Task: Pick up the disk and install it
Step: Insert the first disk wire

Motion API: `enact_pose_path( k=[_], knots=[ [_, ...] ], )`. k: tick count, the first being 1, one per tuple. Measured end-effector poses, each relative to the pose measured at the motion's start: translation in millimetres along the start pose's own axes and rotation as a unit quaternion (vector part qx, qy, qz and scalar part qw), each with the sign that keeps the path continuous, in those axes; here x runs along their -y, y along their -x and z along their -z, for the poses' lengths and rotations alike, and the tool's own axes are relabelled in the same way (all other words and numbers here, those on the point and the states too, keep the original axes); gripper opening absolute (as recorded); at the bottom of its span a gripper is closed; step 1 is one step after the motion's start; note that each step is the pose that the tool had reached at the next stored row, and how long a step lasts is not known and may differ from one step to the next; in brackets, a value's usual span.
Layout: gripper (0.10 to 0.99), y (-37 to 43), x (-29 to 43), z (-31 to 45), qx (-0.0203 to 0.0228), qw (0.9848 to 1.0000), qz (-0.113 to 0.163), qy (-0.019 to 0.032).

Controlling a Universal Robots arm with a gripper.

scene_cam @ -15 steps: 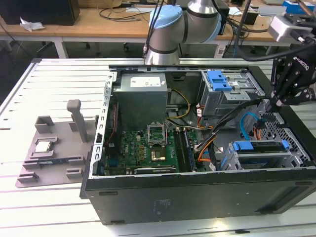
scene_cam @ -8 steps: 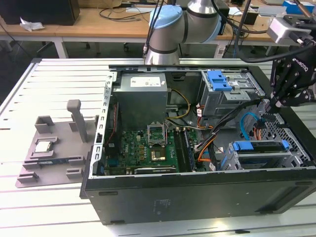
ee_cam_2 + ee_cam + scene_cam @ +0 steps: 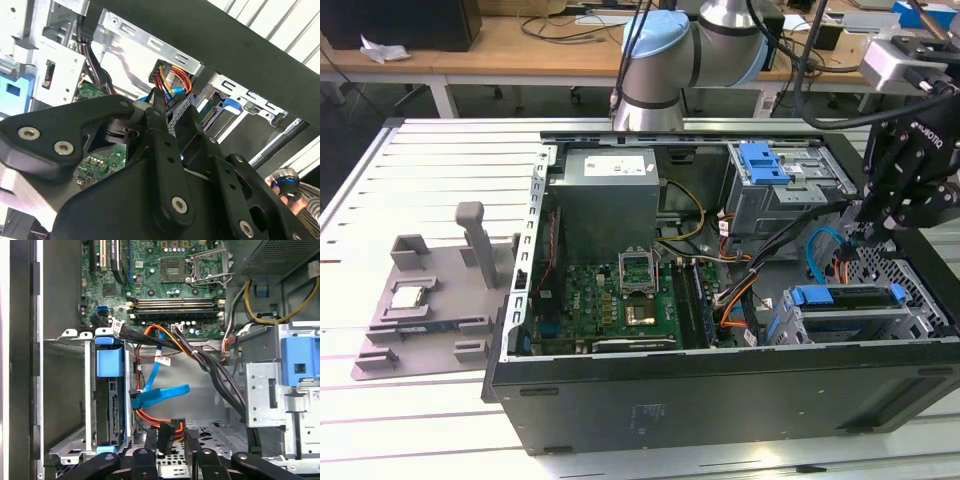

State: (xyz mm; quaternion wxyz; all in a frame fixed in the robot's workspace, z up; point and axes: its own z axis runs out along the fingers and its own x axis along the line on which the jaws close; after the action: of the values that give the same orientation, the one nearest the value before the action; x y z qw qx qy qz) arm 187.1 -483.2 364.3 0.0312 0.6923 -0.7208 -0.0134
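The disk [image 3: 850, 298] sits edge-up inside the drive bay at the near right corner of the open computer case [image 3: 720, 400], with its blue carrier frame [image 3: 815, 296] showing. In the first wrist view the disk [image 3: 116, 412] stands in the same bay under a blue tab [image 3: 109, 361]. My gripper [image 3: 860, 232] hangs inside the case just behind that bay. Its fingers [image 3: 150, 442] are open around a black cable connector [image 3: 169, 430] with red and orange wires, a short way from the disk's end. The second wrist view shows the gripper [image 3: 175, 105] by the coloured wires [image 3: 175, 80].
A blue flat cable [image 3: 160, 392] and black cable bundles [image 3: 215, 375] run across the case floor beside the gripper. The motherboard [image 3: 620, 300], the power supply [image 3: 610, 190] and a grey cage with a blue latch [image 3: 765, 165] are inside the case. A grey fixture [image 3: 420, 310] holding a processor chip [image 3: 408, 297] lies at the exterior view's left.
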Motion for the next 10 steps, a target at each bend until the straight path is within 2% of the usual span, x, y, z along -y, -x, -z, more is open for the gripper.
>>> enact_pose_path(
  k=[1,4,6,10],
  knots=[
    [0.361,0.9,0.0,-1.1,-0.0069,1.0000,0.000,-0.0003],
    [0.361,2.3,0.1,-3.1,-0.0218,0.9998,-0.001,-0.0009],
    [0.361,2.9,0.2,-6.1,-0.0251,0.9997,-0.002,-0.0010],
    [0.361,4.0,0.4,-8.6,-0.0256,0.9997,-0.002,-0.0010]
  ],
)
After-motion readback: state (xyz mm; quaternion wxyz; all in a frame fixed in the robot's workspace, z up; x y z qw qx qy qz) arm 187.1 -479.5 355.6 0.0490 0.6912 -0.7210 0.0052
